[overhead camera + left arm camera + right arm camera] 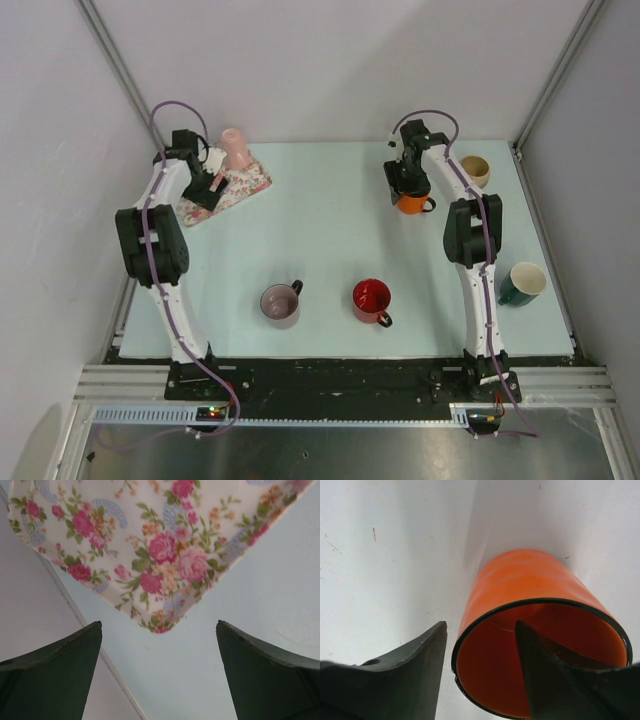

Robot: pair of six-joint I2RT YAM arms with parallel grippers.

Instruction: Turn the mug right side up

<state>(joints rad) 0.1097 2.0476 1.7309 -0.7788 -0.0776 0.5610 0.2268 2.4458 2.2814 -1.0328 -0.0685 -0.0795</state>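
Mug point(413, 203), orange, stands mouth-up at the upper right of the tabletop point(330, 230) in the top view. Right pincer point(481, 623) straddles its wall, one finger inside and one outside, jaws parted and gripping nothing. The mug appears already righted, so a straight vertical lift clear of the rim suits best. Left pincer point(159, 623) hangs wide open and empty over the corner of the floral tray point(165, 550).

Top external: looking down over the whole counter point(330, 230).
Left wrist: hanging close above floral tray point(165, 545).
Right wrist: peering closely into orange mug point(520, 580).
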